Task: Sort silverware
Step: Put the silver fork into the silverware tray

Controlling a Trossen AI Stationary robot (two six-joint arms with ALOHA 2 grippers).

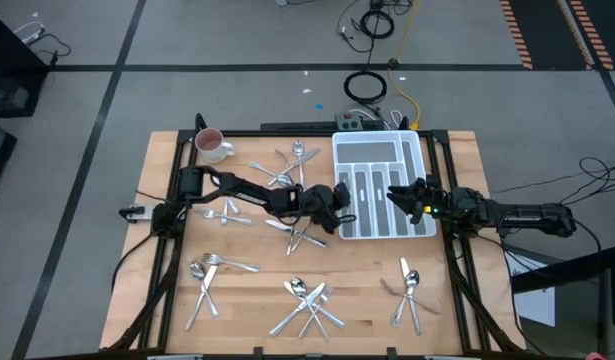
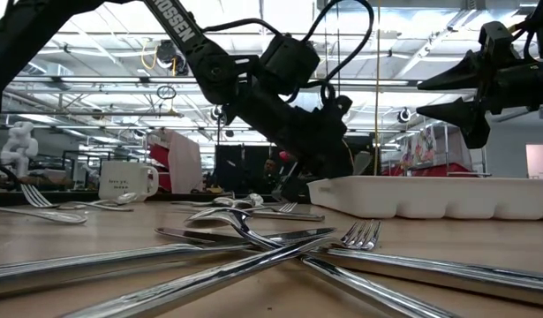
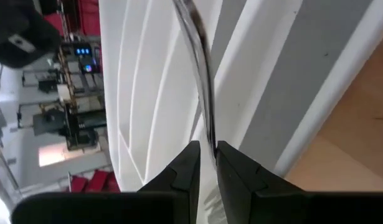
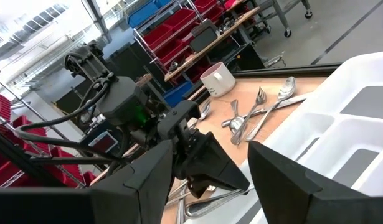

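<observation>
at tray [image 1: 423, 150] edge | left gripper [image 3: 207, 163] pinching utensil [image 3: 200, 74] | arm [image 2: 178, 35] reads "rossen"

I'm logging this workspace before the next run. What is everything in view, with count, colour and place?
Shiny metal forks, spoons and knives: many, silver, in loose piles across the wooden table.
Slim metal utensil: one, silver, in the left gripper at the tray's edge.
Divided plastic tray: one, white, far right of the table.
Ceramic mug: one, white, far left corner.
Wooden table: one, light brown.
Left gripper: shut on the utensil, beside the tray.
Right gripper: open, over the tray.
</observation>
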